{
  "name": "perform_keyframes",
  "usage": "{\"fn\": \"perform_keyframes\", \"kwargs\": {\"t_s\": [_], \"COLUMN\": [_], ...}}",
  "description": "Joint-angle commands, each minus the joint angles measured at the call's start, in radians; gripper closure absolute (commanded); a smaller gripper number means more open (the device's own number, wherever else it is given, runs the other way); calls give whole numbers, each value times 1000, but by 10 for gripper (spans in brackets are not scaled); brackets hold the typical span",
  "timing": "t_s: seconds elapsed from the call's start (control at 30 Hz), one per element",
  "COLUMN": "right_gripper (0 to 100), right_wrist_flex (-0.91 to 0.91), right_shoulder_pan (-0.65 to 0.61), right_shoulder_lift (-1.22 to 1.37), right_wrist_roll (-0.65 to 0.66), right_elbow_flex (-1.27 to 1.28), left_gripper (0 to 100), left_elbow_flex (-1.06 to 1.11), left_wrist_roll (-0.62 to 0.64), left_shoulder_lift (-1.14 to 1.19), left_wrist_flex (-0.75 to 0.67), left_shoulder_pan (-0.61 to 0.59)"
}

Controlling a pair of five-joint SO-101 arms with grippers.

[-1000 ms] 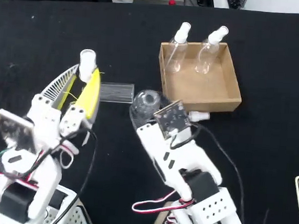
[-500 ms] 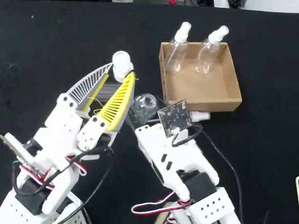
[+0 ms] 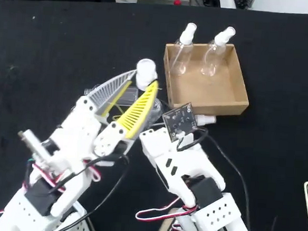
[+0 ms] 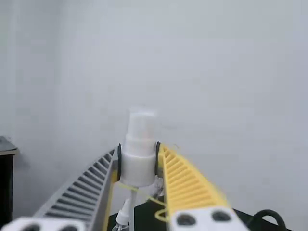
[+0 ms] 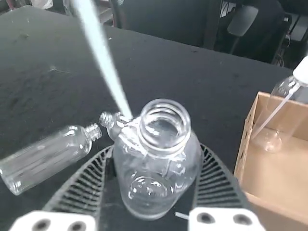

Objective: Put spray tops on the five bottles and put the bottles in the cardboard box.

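- In the last sec the left hand swings from the left side of the counter toward the centre, bringing its spray top over the open bottle, near the cardboard box
- Left hand is clamped on the spray top's collar, nozzle end up, dip tube hanging below
- Right arm hasn't shifted; right hand grips the open bottle's body, upright, mouth up
- Tube tip sits right at the neck rim; can't tell if it's inside yet. My read: top & bottle nearly lined up, so feeding the tube in & seating the top comes next
- Two capped bottles lean at the box's far wall; two bare bottles lie on the counter, so approx 2 of 5 done
- Bottles: clear plastic, round body, rounded shoulders, ridged neck; likely slippery & light
- Spray top: white plastic, stepped cylinder; tube thin, pale, a bit bendy-looking
- Hand fingers: ribbed fin shapes, one yellow, others grey/black
- Box: brown cardboard, shallow, square, open; counter: matte black
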Motion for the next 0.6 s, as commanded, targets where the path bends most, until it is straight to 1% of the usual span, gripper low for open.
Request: {"fn": "perform_keyframes", "kwargs": {"t_s": [0.0, 0.33, 0.47, 0.57], "right_gripper": [889, 889, 889, 889], "right_wrist_flex": [57, 64, 64, 64], "right_shoulder_pan": [-11, -11, -11, -9], "right_shoulder_lift": [-19, -19, -19, -19], "right_wrist_roll": [35, 40, 40, 40], "right_elbow_flex": [-56, -59, -59, -59], "left_gripper": [952, 952, 953, 953], "left_elbow_flex": [-36, -84, -84, -82], "left_wrist_roll": [8, 20, 184, 269], "left_shoulder_lift": [23, 23, 23, 26], "left_wrist_flex": [-21, -20, -17, -17], "left_shoulder_pan": [12, 19, 5, -35]}}
